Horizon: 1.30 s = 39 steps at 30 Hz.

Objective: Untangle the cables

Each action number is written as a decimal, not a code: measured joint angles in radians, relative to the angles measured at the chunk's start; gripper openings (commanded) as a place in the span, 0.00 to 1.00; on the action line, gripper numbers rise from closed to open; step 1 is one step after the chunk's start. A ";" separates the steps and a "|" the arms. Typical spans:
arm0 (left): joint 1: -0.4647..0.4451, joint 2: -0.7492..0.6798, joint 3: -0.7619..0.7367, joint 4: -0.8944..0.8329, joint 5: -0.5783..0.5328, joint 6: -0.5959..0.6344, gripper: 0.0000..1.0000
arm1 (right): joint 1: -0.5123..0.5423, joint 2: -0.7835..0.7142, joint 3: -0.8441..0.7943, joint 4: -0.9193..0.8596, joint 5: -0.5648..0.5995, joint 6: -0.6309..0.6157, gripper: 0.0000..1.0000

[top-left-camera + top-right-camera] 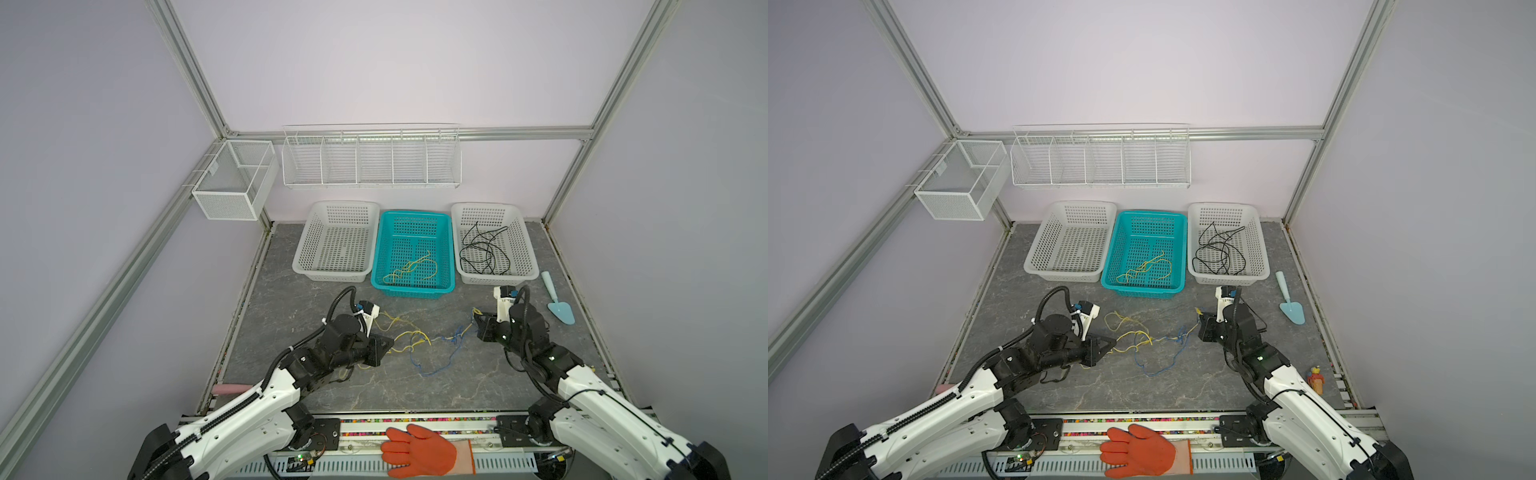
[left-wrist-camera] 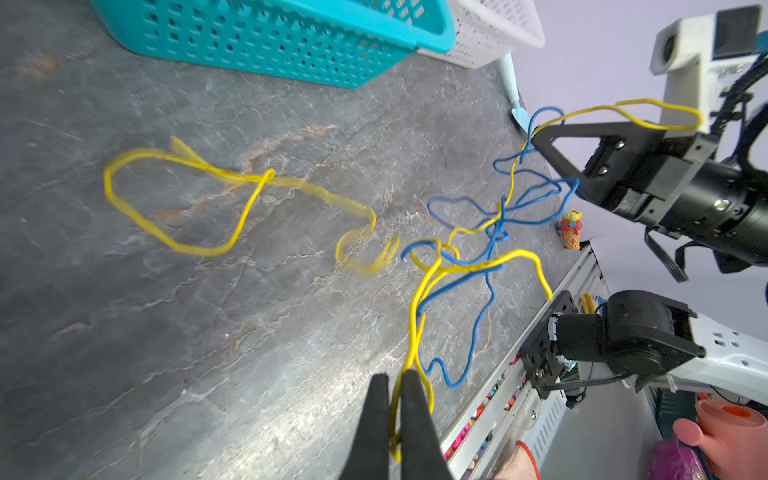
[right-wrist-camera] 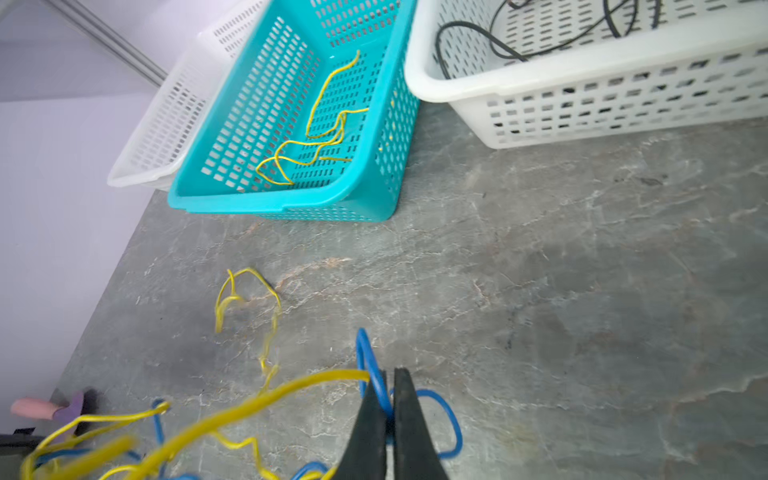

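Twin high overviews, two close wrist views

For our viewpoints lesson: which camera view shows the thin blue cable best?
The left wrist view: the thin blue cable shows close up and nearly whole, and its crossings with the thin yellow cable are clear. Both top views show it whole but tiny; the right wrist view shows only a few loops.

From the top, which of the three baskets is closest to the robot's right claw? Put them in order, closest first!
In a top view:
1. The right white basket, on the right of the row, just behind the right claw.
2. The teal basket, in the middle of the row.
3. The left white basket, far across on the left.
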 measured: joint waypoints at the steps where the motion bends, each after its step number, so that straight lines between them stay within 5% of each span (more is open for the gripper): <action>1: 0.001 -0.024 0.000 -0.013 -0.015 0.000 0.00 | -0.005 0.008 0.000 -0.003 0.000 0.006 0.06; 10: 0.014 -0.175 0.000 -0.098 -0.105 -0.011 0.00 | -0.032 0.093 0.008 -0.012 -0.042 0.035 0.06; 18: 0.024 -0.174 0.000 -0.084 -0.108 -0.026 0.00 | -0.024 0.226 0.015 0.076 -0.215 -0.015 0.31; 28: 0.024 -0.151 0.000 -0.039 -0.115 -0.039 0.00 | 0.074 0.095 0.013 0.169 -0.303 -0.091 0.55; 39: 0.025 -0.071 0.016 0.070 -0.033 -0.076 0.00 | 0.185 0.060 0.119 0.152 -0.343 -0.109 0.60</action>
